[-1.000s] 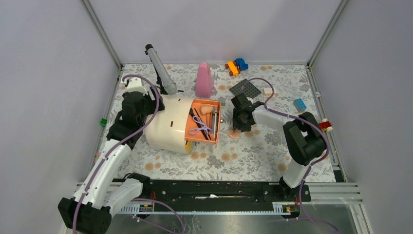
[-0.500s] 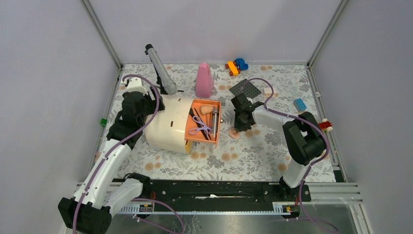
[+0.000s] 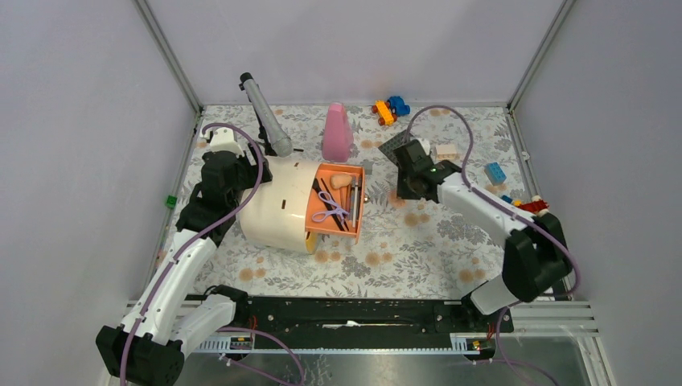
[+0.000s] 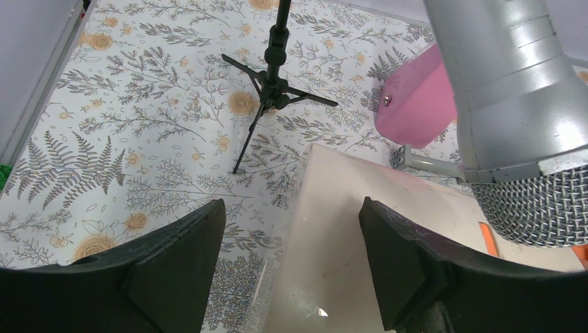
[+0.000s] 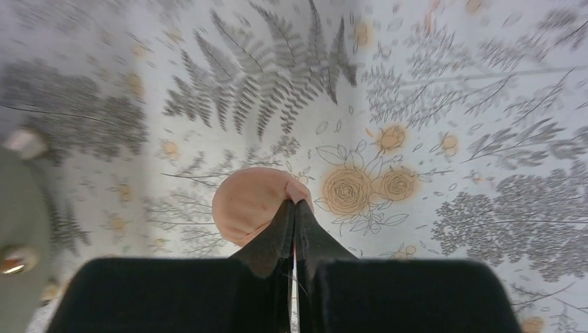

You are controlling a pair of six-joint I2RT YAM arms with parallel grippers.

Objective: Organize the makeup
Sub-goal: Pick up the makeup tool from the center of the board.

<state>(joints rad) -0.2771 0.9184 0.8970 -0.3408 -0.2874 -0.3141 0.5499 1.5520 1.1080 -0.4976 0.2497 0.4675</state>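
Note:
My right gripper (image 5: 294, 203) is shut on the edge of the round peach puff (image 5: 246, 201), which hangs above the floral mat. From above, this gripper (image 3: 408, 190) hovers just right of the orange tray (image 3: 359, 211). The tray sticks out of a white domed case (image 3: 273, 205) and holds a peach egg-shaped sponge (image 3: 341, 180) and thin dark brushes (image 3: 326, 201). My left gripper (image 4: 291, 215) is open, its jaws astride the case's (image 4: 347, 236) left edge; the top view shows the left gripper (image 3: 244, 173) at the case's far-left side.
A grey microphone (image 3: 265, 121) on a small tripod (image 4: 274, 76) leans over the case. A tall pink cone bottle (image 3: 336, 133) stands behind the tray. A dark studded plate (image 3: 396, 145), toy bricks (image 3: 390, 108) and a blue brick (image 3: 495, 172) lie at the back right.
The right gripper closed on the puff and lifted it off the mat, moving back and slightly right as the arm stretched out. The left arm has not moved.

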